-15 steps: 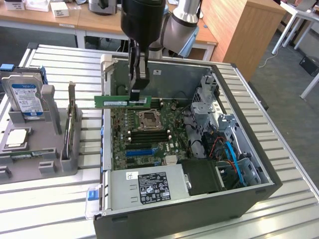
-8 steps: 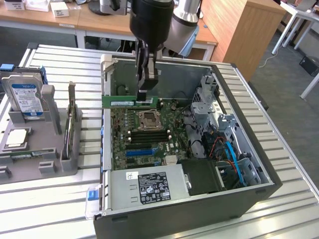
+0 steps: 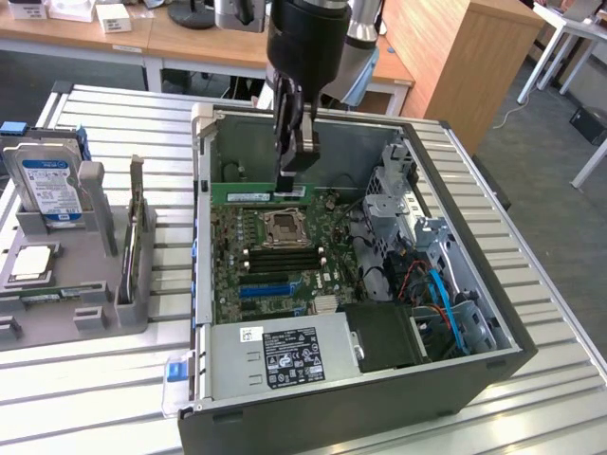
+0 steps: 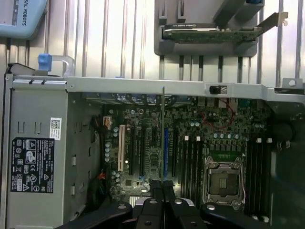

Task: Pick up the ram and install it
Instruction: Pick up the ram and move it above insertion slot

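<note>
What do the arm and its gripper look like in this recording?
The arm ends in a thick, glossy black cylinder, with a silver-grey joint and what looks like a pale blue cap beside it. The gripper is black, with two long, narrow fingers. In the wrist view its black linkage bars carry round pivot pins.

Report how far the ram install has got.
Done: ram picked up, clamped in the gripper. In hand: it hangs inside the open case, above the motherboard. Left: seating; the slots by the socket look empty.
</note>
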